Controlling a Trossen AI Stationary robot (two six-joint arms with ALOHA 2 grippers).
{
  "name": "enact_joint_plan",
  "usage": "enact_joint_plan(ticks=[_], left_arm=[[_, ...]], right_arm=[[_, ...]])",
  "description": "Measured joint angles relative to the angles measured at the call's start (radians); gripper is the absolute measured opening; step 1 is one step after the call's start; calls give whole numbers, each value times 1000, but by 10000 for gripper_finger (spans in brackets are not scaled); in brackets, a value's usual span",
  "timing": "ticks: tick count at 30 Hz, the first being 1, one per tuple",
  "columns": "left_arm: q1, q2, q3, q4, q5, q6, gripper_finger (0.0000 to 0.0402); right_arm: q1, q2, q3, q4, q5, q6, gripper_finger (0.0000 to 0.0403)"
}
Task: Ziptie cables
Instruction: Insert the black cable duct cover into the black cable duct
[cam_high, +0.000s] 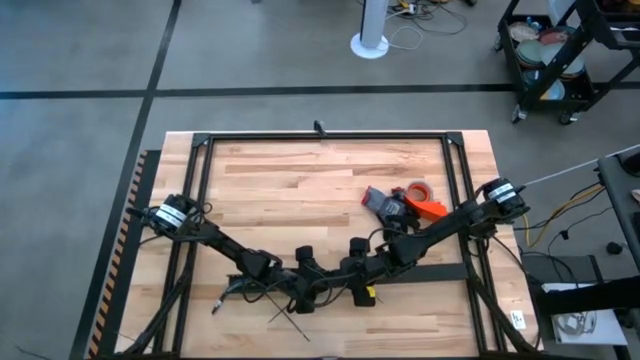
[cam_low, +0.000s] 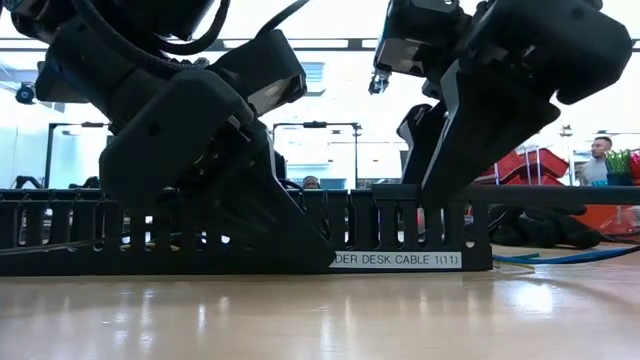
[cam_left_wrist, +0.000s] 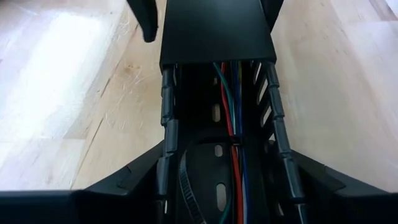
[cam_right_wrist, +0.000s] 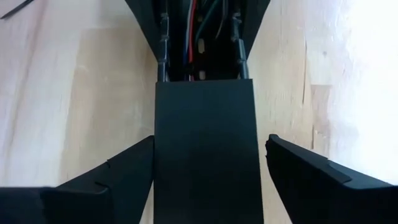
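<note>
The long black comb-toothed duct (cam_left_wrist: 168, 118) lies along the table's near part. Inside it run the cables (cam_left_wrist: 235, 168), red, green and blue. One ziptie (cam_left_wrist: 229, 144) is looped across them, and a ribbed strip (cam_left_wrist: 185, 186) curls beside them. A flat black lid (cam_right_wrist: 205, 155) covers the duct's right part. My left gripper (cam_left_wrist: 227, 155) is shut on the duct's uncovered stretch. My right gripper (cam_right_wrist: 210, 138) stands open astride the lid. Loose zipties (cam_high: 282, 312) lie on the wood in front of the duct. My left gripper pinches the duct across its width, one finger (cam_left_wrist: 134, 180) on each comb-toothed side wall (cam_left_wrist: 166, 140). The fingers slant down from above and lie across the duct. The duct rests flat on the table. My right gripper has one finger (cam_right_wrist: 124, 171) against the lid's long edge (cam_right_wrist: 159, 149). The other finger (cam_right_wrist: 305, 168) stands a little clear of the lid.
A red tape roll and an orange tool (cam_high: 415, 200) lie at the table's right middle. A black frame rail (cam_high: 320, 137) borders the tabletop. Thin dark strands (cam_high: 232, 296) lie left of the duct. A person (cam_low: 598, 160) stands in the room beyond.
</note>
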Motion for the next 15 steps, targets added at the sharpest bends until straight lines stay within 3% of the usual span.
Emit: enact_joint_plan(ticks=[15], left_arm=[[-1,-1,-1,-8,3,2,228]], right_arm=[[0,18,1,36,-15,8,224]])
